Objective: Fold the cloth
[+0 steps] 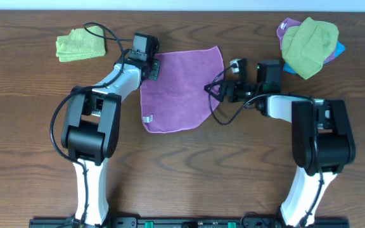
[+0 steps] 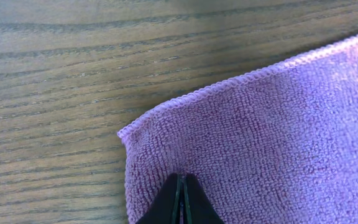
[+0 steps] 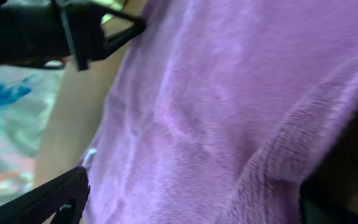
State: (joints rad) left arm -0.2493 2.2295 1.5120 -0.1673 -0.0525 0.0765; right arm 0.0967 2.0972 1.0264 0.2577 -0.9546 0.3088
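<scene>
Dark wood-grain worktop (image 1: pixel 189 171) runs under everything. My left hand (image 2: pixel 182 182) is closed to a slit, its tips set down in the pile of the purple cloth (image 2: pixel 272 143) just inside the far left corner, and it seems to nip a little of the fabric. My right hand (image 3: pixel 114 102) stands open, fingers spread wide around the cloth's right edge, not yet closed on it.

From above, the cloth lies spread nearly flat in the middle of the worktop between my two arms. A small white tag (image 1: pixel 147 118) shows at its near left corner.

I judge it light, soft and limp. It won't hold a shape, and it will sag and drag behind whatever point I lift. The nap should grip well between the pads rather than slip. The stitched hem at the corners is the best hold, with both hands carrying one side over together.

A green cloth (image 1: pixel 80 44) lies at the far left and a heap of cloths (image 1: pixel 309 39) at the far right, both well apart.
</scene>
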